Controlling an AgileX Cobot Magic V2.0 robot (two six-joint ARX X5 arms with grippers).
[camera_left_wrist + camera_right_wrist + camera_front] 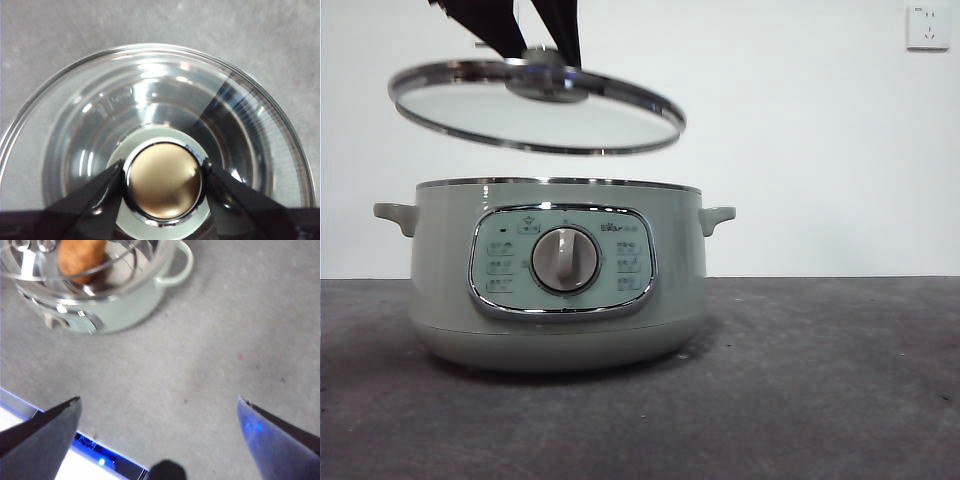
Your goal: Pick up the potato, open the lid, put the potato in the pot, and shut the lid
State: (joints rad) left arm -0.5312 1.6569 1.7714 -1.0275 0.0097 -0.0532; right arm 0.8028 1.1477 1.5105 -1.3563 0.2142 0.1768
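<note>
The pale green pot (555,280) stands on the grey table with its dial facing the front view. My left gripper (542,50) is shut on the knob (164,181) of the glass lid (535,105) and holds it tilted a little above the pot's rim. In the left wrist view the jaws press the knob from both sides. The orange-brown potato (80,259) lies inside the pot (115,305), seen through the lid in the right wrist view. My right gripper (157,412) is open and empty, over bare table away from the pot.
A white wall socket (928,27) is on the back wall at the upper right. The grey table (820,380) stretches to the right of the pot. A white edge with blue lights (85,460) lies under the right gripper.
</note>
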